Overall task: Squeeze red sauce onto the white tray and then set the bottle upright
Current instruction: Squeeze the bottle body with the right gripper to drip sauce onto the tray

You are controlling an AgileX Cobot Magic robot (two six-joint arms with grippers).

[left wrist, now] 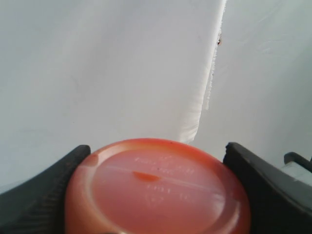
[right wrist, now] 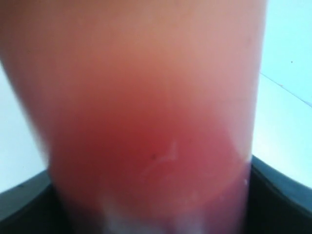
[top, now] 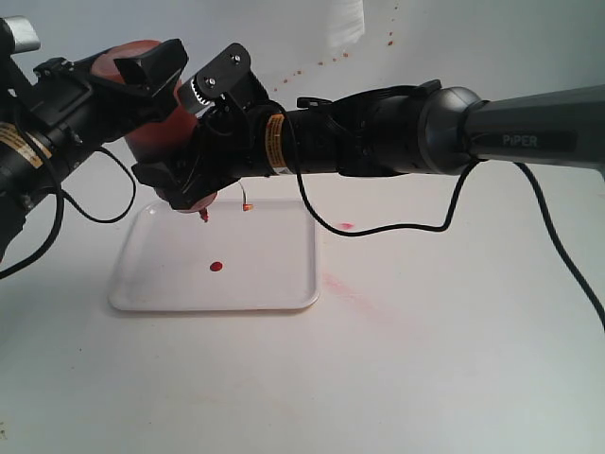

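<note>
The bottle hangs upside down over the white tray, tilted, with its nozzle pointing down just above the tray's far part. Its small tethered cap dangles beside the nozzle. My left gripper is shut on the bottle's base end, whose orange-red bottom fills the gap between the fingers. My right gripper is shut on the bottle lower down, near the nozzle, and the blurred body fills its view. One blob of red sauce lies on the tray.
Pinkish smear stains mark the table to the right of the tray, with a brighter spot behind them. Red specks dot the white backdrop. A black cable sags under the right arm.
</note>
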